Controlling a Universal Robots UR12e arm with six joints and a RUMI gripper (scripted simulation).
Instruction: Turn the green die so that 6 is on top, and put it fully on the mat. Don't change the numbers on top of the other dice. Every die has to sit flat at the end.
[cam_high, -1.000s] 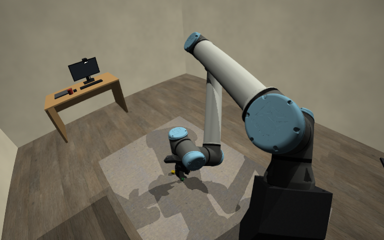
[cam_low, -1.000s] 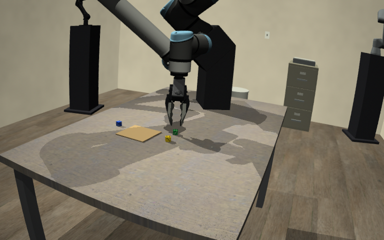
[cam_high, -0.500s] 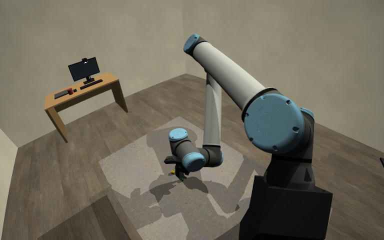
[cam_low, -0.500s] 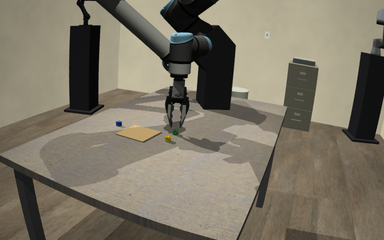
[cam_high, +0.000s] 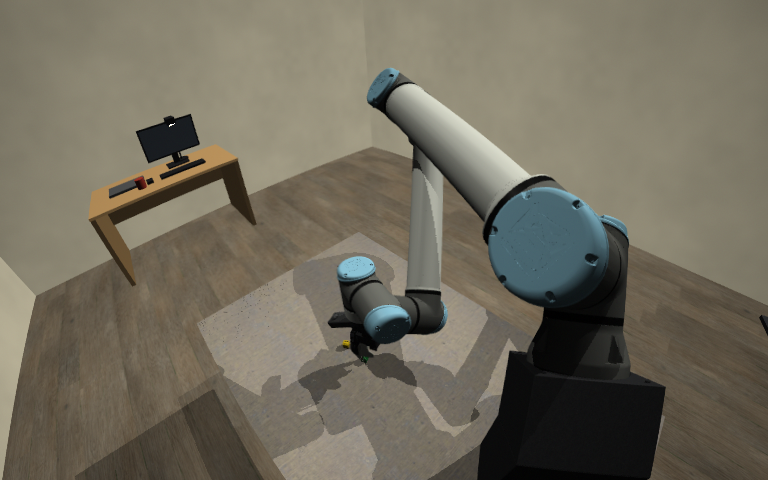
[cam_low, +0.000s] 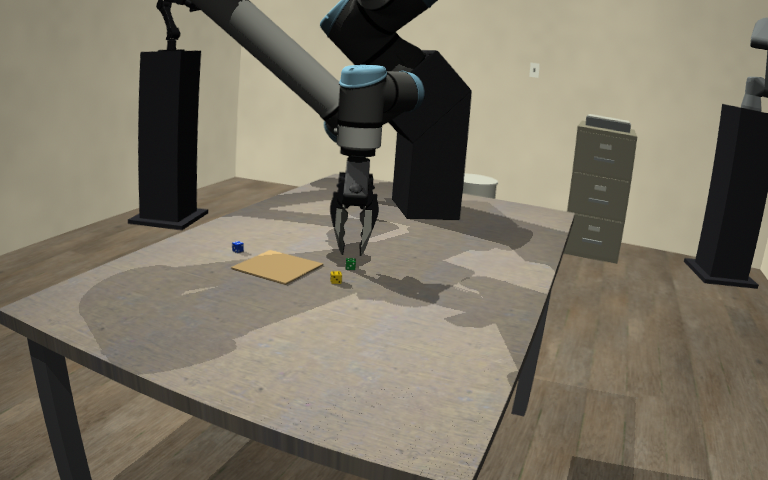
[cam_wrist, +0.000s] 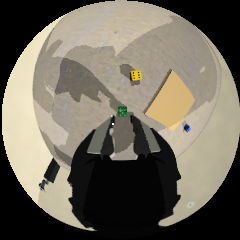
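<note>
The pincer (cam_low: 351, 249) hangs low over the table (cam_low: 396, 362), its two fingers partly spread with nothing between them, tips just above and behind the green die (cam_low: 350, 263). That die rests on the table, off the tan mat (cam_low: 277, 266), near the mat's corner. A yellow die (cam_low: 335, 276) sits just beside it; a blue die (cam_low: 237, 246) lies beyond the mat.

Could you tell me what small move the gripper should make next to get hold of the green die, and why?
Probably a short, straight descent. The gripper hangs just above the green die, its fingers parted and holding nothing, and in the wrist view the die sits just past the fingertips. The die is on the table beside the mat, with the yellow die close by, so lowering carefully should avoid nudging that one.
</note>
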